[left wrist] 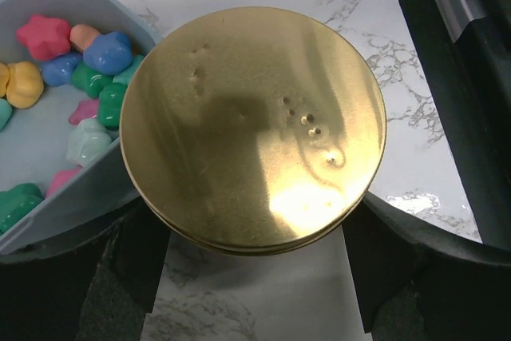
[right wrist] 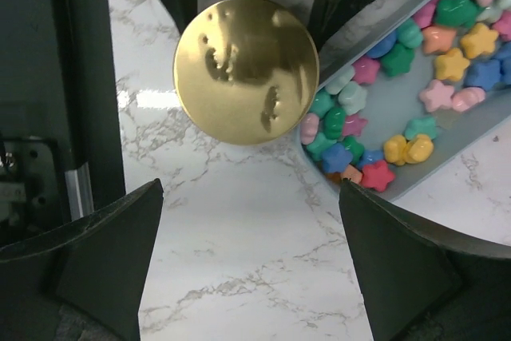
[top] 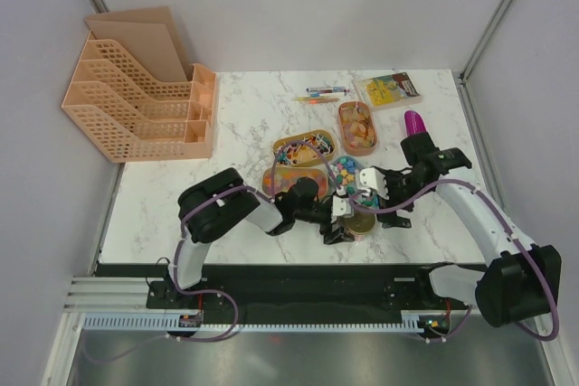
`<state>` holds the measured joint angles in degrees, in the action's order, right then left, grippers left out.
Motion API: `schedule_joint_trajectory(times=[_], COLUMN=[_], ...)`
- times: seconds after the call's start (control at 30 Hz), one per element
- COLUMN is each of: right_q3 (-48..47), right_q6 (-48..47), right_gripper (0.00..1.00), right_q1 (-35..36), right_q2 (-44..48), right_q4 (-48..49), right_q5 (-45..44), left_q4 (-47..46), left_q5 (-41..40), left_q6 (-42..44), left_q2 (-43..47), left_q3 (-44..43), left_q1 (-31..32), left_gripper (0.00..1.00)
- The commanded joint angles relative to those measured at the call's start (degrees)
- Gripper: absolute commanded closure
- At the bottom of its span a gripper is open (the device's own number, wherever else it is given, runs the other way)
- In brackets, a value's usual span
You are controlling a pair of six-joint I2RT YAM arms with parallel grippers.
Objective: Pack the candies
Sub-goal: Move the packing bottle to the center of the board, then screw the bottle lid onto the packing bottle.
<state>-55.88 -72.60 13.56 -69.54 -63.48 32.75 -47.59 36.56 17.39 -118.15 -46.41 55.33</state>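
A jar with a round gold lid (left wrist: 251, 129) stands on the marble at the front centre (top: 360, 223). My left gripper (left wrist: 255, 269) is open, its black fingers (left wrist: 144, 261) flanking the lid's near edge; the lid hides whether they touch anything. Beside the lid, pastel star-shaped candies (left wrist: 104, 52) lie in a grey-blue tray (left wrist: 80, 213). My right gripper (right wrist: 251, 261) is open and empty above bare marble, with the gold lid (right wrist: 246, 69) and the candies (right wrist: 399, 149) ahead of it. In the top view the two grippers (top: 339, 221) (top: 373, 189) stand either side of the lid.
More candies fill orange oval trays (top: 305, 146) (top: 357, 126) behind the grippers. Coloured pens (top: 321, 94), a flat yellow packet (top: 389, 89) and a purple object (top: 414, 121) lie at the back right. A peach file rack (top: 136, 106) stands at the back left.
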Motion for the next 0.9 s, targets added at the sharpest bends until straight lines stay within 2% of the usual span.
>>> schedule_joint_trajectory(times=[0.0,0.1,0.17,0.27,0.33,0.37,0.5,0.53,0.57,0.6,0.63,0.83,0.87], right_q3=[-1.08,1.64,2.61,3.41,2.36,1.74,-1.33,-1.77,-2.04,-2.65,-2.83,-2.75,-2.66], right_q6=[-14.57,-21.17,-26.07,-28.81,-29.53,-29.71,-29.88,-29.80,-29.79,-29.71,-29.79,-31.37,-31.38], right_gripper=[0.02,0.02,0.02,0.02,0.02,0.02,0.02,0.02,0.02,0.02,0.02,0.02,0.02], right_q1=[-1.96,-2.75,-2.66,-2.66,-2.66,-2.66,-2.58,-2.58,-2.66,-2.66,-2.66,-2.58,-2.66], right_q2=[0.63,2.38,2.48,0.20,-3.31,-4.54,-10.60,-11.31,-11.93,-13.15,-13.52,-14.66,-14.49], right_q4=[-10.07,-10.35,-9.99,-9.03,-8.94,-8.94,-8.24,-7.89,-7.80,-7.53,-7.36,-7.71,-7.79], right_q5=[2.23,2.57,3.89,6.44,7.32,7.41,7.76,7.76,7.68,7.68,7.50,5.66,5.39], left_q4=[18.06,18.06,18.93,19.20,19.55,21.12,24.47,24.91,25.27,25.62,25.88,28.26,28.26], left_q5=[-4.65,-4.04,-3.95,-4.04,-4.04,-3.69,-2.72,-2.37,-2.19,-2.10,-2.10,-2.01,-2.01], left_q6=[1.51,0.46,0.45,0.63,0.80,0.89,0.98,1.16,1.24,1.42,1.51,0.98,0.98], left_q2=[-9.63,-11.66,-12.19,-12.28,-12.63,-12.89,-14.39,-14.65,-14.66,-14.92,-15.01,-16.32,-16.41], left_q3=[3.53,1.59,0.62,0.71,0.45,0.01,-2.19,-2.63,-2.72,-2.89,-3.15,-4.91,-4.91], left_q1=[1.45,1.53,1.53,1.53,1.45,1.53,1.53,1.53,1.53,1.53,1.45,1.45,1.45], left_gripper=[0.13,0.19,0.27,0.32,0.34,0.40,0.47,0.51,0.60,0.62,0.70,0.80,0.84])
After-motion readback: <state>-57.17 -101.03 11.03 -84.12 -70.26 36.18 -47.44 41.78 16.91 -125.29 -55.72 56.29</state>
